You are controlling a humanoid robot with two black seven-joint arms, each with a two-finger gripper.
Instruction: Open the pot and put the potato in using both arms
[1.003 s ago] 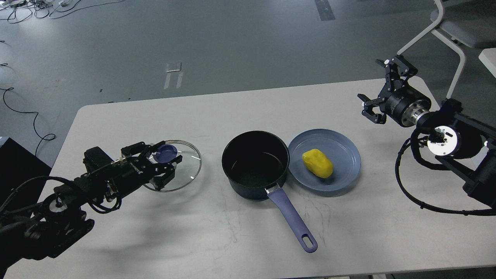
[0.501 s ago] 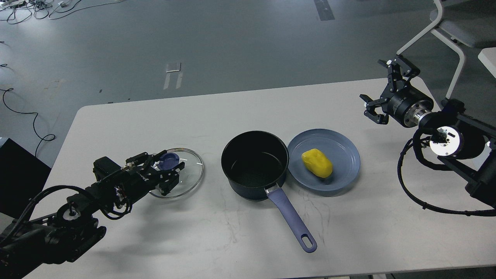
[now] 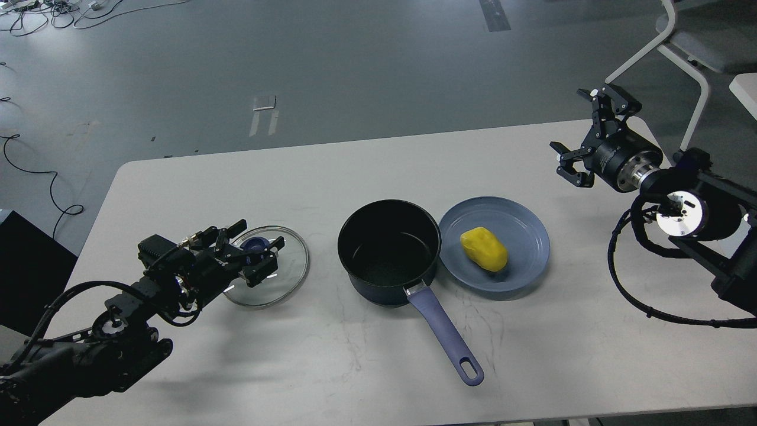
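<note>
The dark pot stands open at the table's middle, its purple-blue handle pointing toward the front. Its glass lid with a blue knob lies flat on the table to the pot's left. My left gripper is over the lid with its fingers spread wide either side of the knob, open. The yellow potato lies on the blue-grey plate right of the pot. My right gripper is open and empty, held above the table's far right corner, well clear of the plate.
The pale table ends near the bottom of the view. A white chair stands beyond the far right corner. Cables lie on the grey floor at the left.
My left gripper set the lid down on the table and opened off the knob. The right gripper barely shifted.
</note>
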